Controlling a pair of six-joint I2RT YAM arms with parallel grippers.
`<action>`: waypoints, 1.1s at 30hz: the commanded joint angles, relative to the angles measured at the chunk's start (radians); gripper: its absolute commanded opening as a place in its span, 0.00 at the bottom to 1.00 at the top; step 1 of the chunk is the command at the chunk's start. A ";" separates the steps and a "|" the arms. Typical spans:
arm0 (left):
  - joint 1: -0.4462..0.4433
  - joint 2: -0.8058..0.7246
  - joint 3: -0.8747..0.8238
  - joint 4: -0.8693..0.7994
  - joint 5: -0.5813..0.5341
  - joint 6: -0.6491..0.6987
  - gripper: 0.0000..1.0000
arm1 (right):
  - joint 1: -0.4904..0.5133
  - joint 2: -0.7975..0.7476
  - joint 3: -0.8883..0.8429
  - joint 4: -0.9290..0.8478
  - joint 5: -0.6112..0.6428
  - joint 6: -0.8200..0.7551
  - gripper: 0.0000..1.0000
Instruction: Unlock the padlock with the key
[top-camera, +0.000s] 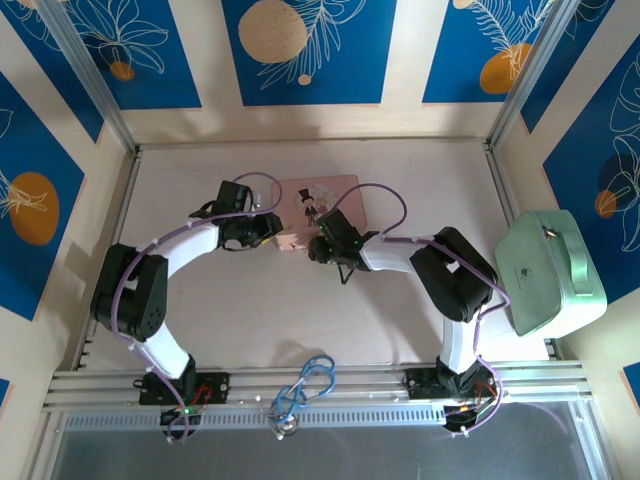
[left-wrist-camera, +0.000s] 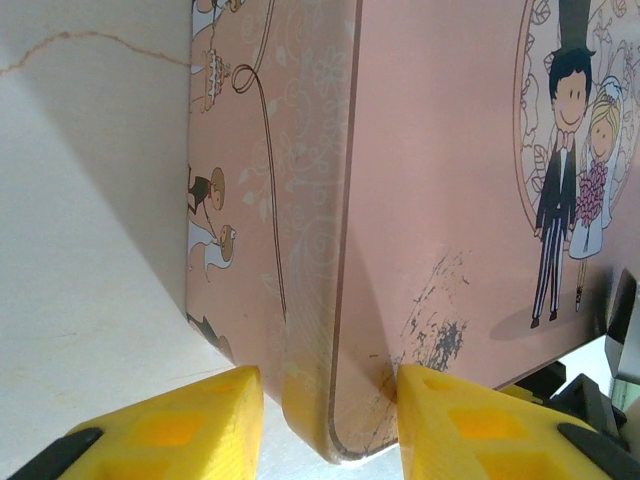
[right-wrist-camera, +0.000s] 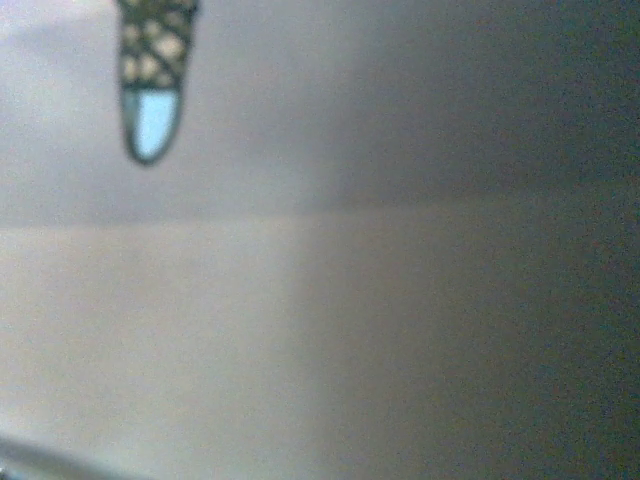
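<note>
A pink picture box (top-camera: 335, 192) lies flat at the table's middle, with a cartoon couple on its lid (left-wrist-camera: 470, 170). My left gripper (left-wrist-camera: 330, 420) is shut on the box's near left corner. One yellow finger (left-wrist-camera: 180, 430) is against the side wall and the other finger (left-wrist-camera: 470, 425) is on the scuffed lid. From the right, my right gripper (top-camera: 322, 245) reaches to the box's front edge; its jaws are too dark and small to read. The right wrist view is a close blur with a small light-blue, dark-rimmed shape (right-wrist-camera: 150, 120) that I cannot identify. The padlock and key are hidden.
A mint-green case with a handle (top-camera: 548, 270) sits at the table's right edge. A loop of blue cable (top-camera: 305, 385) hangs over the front rail between the arm bases. Bare table (top-camera: 300, 310) lies in front of the box.
</note>
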 joint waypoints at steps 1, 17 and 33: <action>0.013 -0.007 0.008 -0.061 -0.011 0.009 0.37 | -0.013 0.004 -0.022 0.053 -0.056 -0.038 0.38; 0.013 -0.009 0.020 -0.092 -0.021 0.026 0.36 | -0.026 0.005 0.026 -0.070 -0.068 0.014 0.11; 0.014 -0.002 0.033 -0.074 0.000 0.023 0.36 | 0.084 -0.321 -0.076 -0.125 0.134 0.113 0.60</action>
